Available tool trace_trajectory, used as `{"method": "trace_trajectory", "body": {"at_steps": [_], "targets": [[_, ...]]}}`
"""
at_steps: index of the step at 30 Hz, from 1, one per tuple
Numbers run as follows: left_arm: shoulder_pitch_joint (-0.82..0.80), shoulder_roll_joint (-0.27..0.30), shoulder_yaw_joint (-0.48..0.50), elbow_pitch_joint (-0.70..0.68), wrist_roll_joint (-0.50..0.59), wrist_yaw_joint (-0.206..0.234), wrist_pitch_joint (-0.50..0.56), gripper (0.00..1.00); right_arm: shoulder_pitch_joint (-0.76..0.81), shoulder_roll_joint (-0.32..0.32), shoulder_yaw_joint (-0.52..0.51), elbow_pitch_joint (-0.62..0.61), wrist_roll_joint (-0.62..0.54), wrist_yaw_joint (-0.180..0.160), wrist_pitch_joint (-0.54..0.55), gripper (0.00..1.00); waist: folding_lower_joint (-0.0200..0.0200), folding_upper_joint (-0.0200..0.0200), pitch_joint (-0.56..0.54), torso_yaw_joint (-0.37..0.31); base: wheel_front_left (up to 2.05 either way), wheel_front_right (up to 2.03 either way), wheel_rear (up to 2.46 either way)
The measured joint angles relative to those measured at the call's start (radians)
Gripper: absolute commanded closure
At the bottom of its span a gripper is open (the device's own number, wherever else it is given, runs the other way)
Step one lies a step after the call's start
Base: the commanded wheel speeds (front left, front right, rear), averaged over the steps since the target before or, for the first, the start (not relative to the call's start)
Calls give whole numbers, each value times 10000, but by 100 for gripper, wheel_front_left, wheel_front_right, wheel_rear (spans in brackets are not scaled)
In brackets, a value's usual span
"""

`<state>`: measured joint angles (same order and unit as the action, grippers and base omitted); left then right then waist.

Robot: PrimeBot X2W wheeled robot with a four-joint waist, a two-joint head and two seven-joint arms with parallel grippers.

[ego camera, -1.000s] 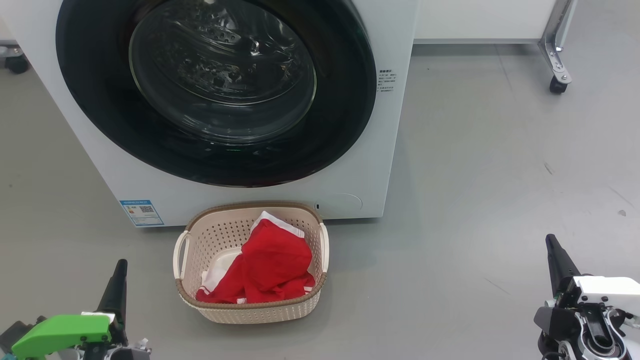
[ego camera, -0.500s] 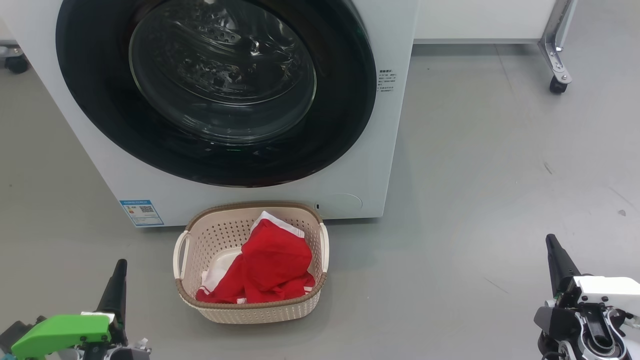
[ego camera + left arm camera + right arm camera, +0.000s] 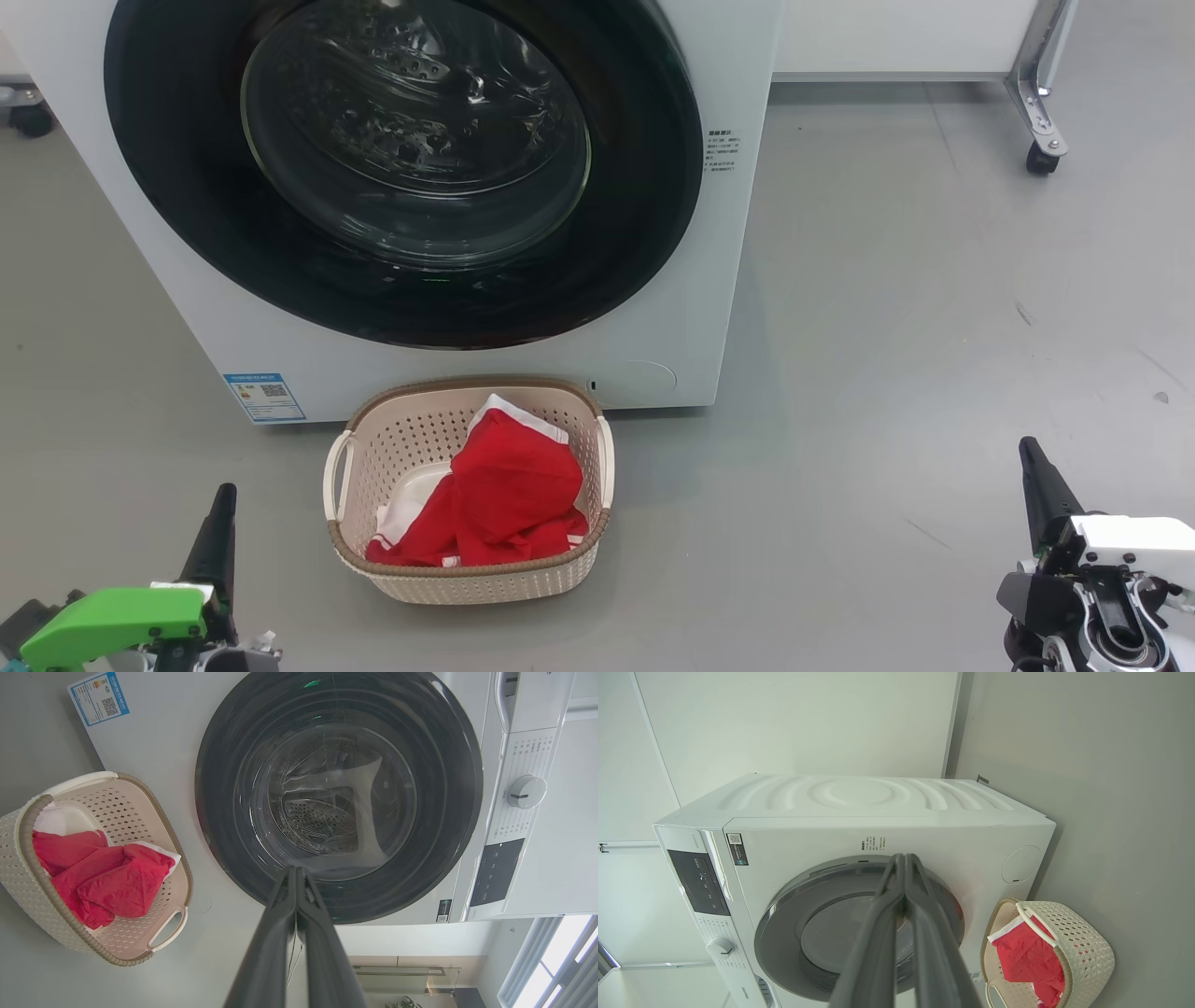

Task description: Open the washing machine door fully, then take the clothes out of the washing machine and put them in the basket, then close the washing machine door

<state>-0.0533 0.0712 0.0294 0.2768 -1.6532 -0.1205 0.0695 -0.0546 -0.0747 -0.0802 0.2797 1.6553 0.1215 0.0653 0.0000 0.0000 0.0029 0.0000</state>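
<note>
The washing machine door (image 3: 415, 140) sits closed on the washing machine (image 3: 719, 280). The red clothes (image 3: 509, 499) lie in the basket (image 3: 467, 574) on the floor just in front of it. The left gripper (image 3: 295, 872) and the right gripper (image 3: 905, 858) have their fingers pressed together, holding nothing.

Red clothes (image 3: 504, 499) fill basket (image 3: 373, 439); door (image 3: 187, 187) shut.

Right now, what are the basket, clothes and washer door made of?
The basket: matte cream plastic, by its moulded holes; brown rim only looks woven. The clothes: thin red fabric, softly creased. The washing machine door: glossy black ring, likely plastic, around clear reflective glass.
</note>
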Motion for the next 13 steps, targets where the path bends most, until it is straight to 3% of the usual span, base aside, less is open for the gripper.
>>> {"method": "trace_trajectory", "body": {"at_steps": [13], "targets": [[0, -4, 8, -4, 0, 0, 0, 100, 0, 8, -12, -4, 0, 0, 0, 100, 0, 0, 0, 0, 0, 0, 0]]}}
